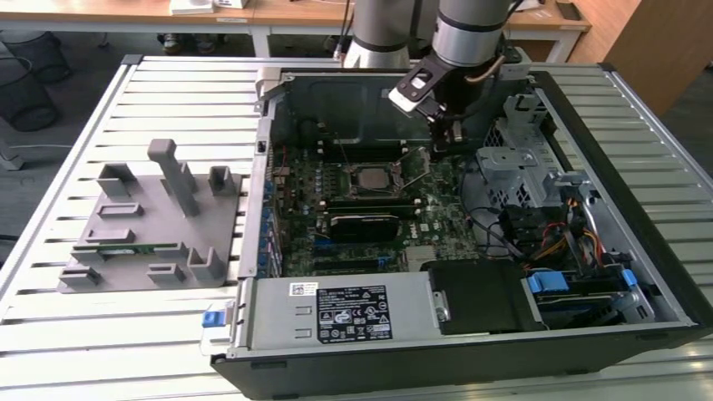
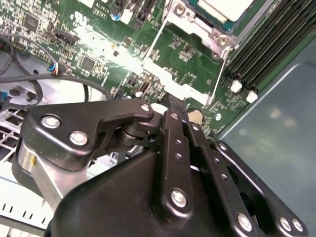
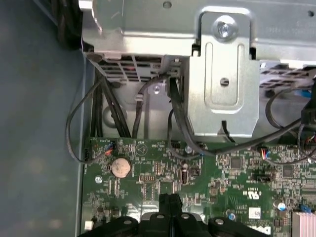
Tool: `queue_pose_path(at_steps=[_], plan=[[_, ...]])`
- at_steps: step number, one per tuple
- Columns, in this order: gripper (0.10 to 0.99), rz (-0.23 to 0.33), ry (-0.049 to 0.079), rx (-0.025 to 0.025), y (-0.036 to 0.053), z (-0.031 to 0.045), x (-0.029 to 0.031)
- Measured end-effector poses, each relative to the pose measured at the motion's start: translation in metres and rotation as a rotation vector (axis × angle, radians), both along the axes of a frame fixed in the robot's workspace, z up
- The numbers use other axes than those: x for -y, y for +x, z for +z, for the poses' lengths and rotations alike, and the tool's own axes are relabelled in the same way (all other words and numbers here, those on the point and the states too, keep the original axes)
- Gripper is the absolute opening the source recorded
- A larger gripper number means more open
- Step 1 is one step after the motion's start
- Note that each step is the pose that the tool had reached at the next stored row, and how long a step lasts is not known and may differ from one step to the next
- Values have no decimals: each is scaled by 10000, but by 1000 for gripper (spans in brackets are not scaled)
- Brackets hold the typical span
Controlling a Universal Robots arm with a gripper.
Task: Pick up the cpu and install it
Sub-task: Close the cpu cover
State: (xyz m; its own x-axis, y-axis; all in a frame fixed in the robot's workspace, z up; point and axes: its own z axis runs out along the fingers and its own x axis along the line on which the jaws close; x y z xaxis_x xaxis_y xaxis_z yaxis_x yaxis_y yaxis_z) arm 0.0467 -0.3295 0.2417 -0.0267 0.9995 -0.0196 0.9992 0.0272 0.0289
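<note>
The cpu (image 1: 366, 177) lies flat in the motherboard socket inside the open computer case, and its silvery-white top (image 2: 224, 6) sits within the metal frame. The socket's hinged metal plate (image 2: 180, 86) and wire lever stand raised on the side toward my gripper. My gripper (image 1: 443, 148) hangs over the board just to the exterior view's right of the socket. Its two black fingertips (image 3: 169, 201) are pressed together with nothing between them, and the tips (image 2: 178, 111) are close above the green board beside the plate.
A grey parts fixture (image 1: 145, 225) holding a green memory stick (image 1: 132, 248) stands on the slatted table at the exterior view's left. A metal drive cage (image 3: 222, 74), black cables (image 3: 175, 123), memory slots (image 2: 266, 44) and a coin battery (image 3: 121, 168) crowd the gripper.
</note>
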Motion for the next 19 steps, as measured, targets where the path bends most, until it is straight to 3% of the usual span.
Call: queue_pose_path(at_steps=[11, 19], plan=[[106, -1, 0, -1, -95, -2, 0], [106, 0, 2, 0, -234, -9, 0]])
